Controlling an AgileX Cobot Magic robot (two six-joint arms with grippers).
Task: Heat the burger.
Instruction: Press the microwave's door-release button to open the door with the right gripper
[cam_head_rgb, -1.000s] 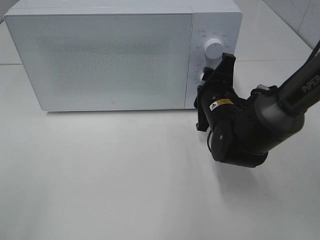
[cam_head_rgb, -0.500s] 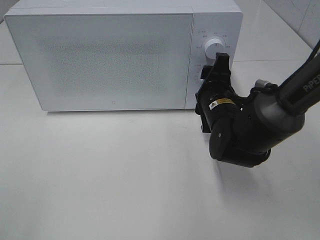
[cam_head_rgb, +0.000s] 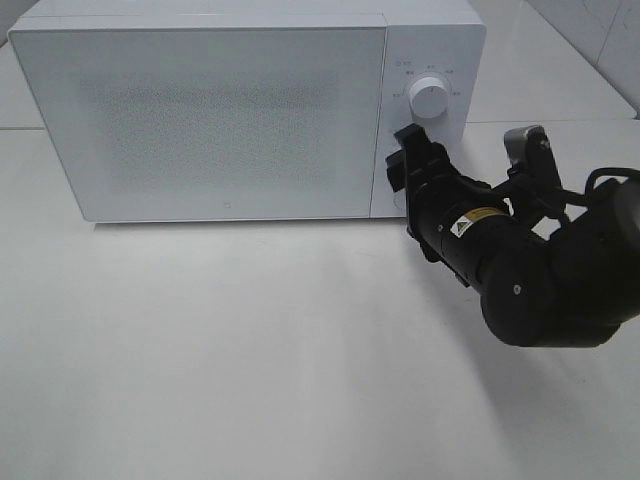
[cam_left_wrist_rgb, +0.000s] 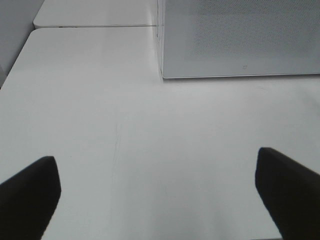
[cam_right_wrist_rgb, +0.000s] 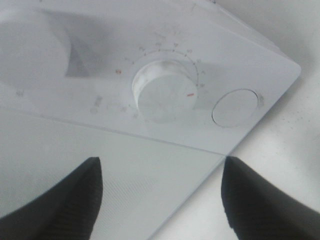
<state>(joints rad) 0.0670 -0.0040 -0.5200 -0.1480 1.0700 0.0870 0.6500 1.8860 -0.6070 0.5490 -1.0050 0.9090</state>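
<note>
Since no burger shows outside the shut microwave (cam_head_rgb: 220, 110), I expect it soft and squashy, gripped gently across the bun; left pincer (cam_left_wrist_rgb: 157, 185) and right pincer (cam_right_wrist_rgb: 160, 182) gape empty.

High camera overlooks the microwave (cam_head_rgb: 200, 110); both wrist cameras face it, right closest.
</note>
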